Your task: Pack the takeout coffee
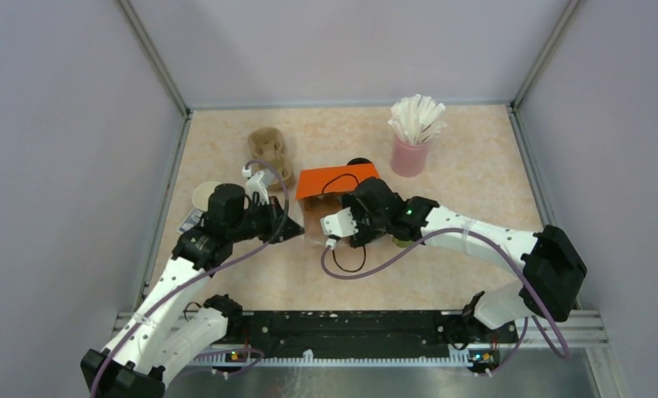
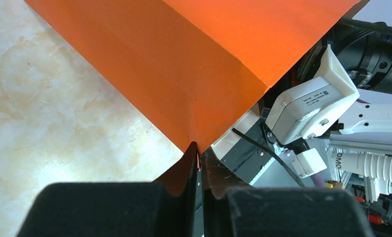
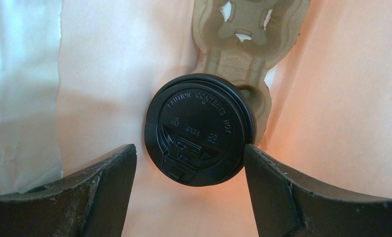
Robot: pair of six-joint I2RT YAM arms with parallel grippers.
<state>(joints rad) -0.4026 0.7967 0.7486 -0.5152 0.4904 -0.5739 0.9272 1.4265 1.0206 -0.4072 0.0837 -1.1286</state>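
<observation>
- The takeout coffee [image 3: 199,129] sits low down between pale paper walls, in what looks like the inside of the orange bag [image 1: 338,178]. Only its round black lid shows, seen from above.
- The cup stands in one end of a tan cardboard tray [image 3: 243,34]. In the right wrist view, the tray runs away from the lid toward 12 o'clock.
- The right fingers [image 3: 105,182] are spread wide and hold nothing. One is at 8 o'clock of the lid, with a gap between them. The other is at 4 o'clock, right at the lid's rim, and it is too close to tell if it touches.
- The left fingers [image 2: 184,173] are clenched tight on a folded corner of the orange bag. In the top view this grip is at the bag's 8 o'clock side.
- The bag stands near the middle of the surface [image 1: 441,257] with its mouth up. The right arm [image 1: 475,236] reaches over it from 4 o'clock.
- A pink cup [image 1: 410,157] full of white straws [image 1: 416,118] stands at 2 o'clock of the bag, apart from it.
- A second tan tray [image 1: 271,153] lies on the surface at 10 o'clock of the bag, near it.
</observation>
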